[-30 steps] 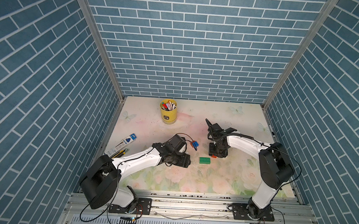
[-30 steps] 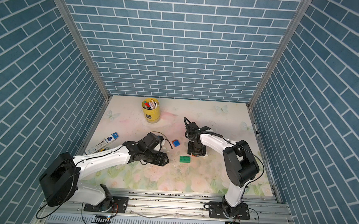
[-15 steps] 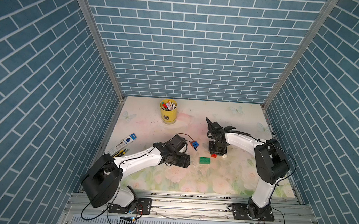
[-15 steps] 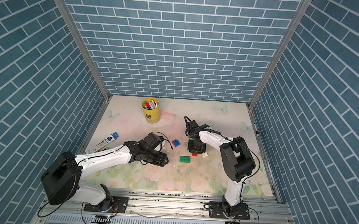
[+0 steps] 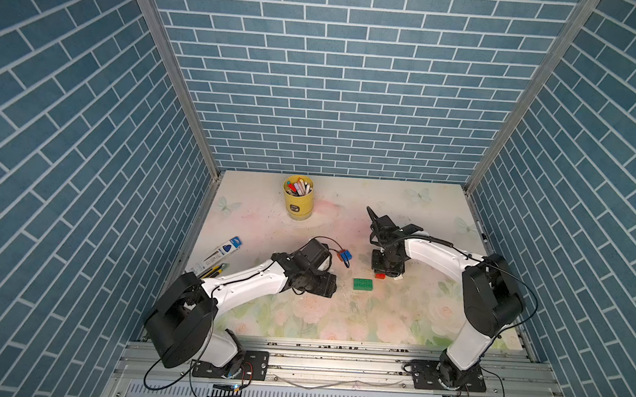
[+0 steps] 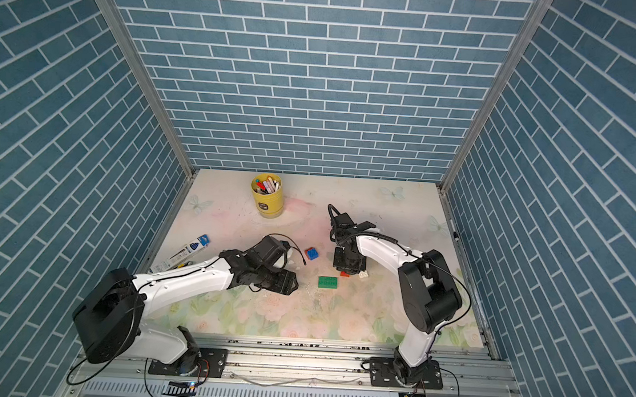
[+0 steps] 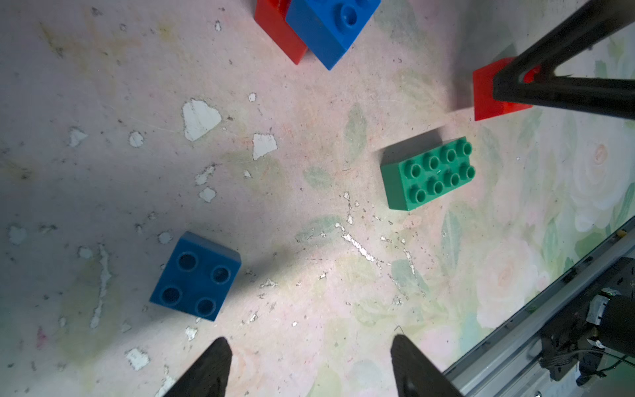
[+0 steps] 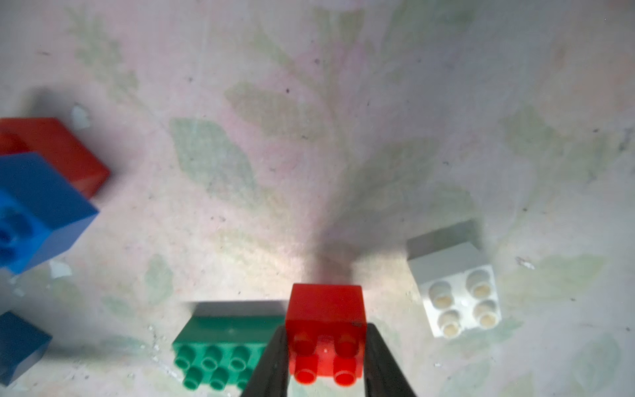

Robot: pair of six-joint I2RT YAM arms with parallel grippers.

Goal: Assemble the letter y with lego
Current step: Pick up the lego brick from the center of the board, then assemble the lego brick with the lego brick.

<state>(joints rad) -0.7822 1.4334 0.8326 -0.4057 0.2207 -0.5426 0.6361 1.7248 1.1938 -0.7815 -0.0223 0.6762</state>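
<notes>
The table [image 5: 395, 325] is pale floral; red brick [image 8: 326, 330], green brick [image 7: 427, 173], white brick [image 8: 453, 292], blue brick [image 7: 196, 278], yellow cup [image 5: 297, 207]

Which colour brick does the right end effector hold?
Red; the brick shows best in the right wrist view.

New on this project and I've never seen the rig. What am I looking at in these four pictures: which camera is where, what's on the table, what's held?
A white left arm and right arm work over a floral-print table. Each ends in a two-fingered gripper. The two wide pictures come from one stereo camera overhead. The two close-ups come from cameras on the wrists.

The right gripper is shut on a small square red plastic brick. The left gripper is open and empty.

On the table lie a long green studded brick, a square white brick, a square blue brick, and a second blue brick overlapping a second red brick. A yellow cup of pens stands at the back.
</notes>
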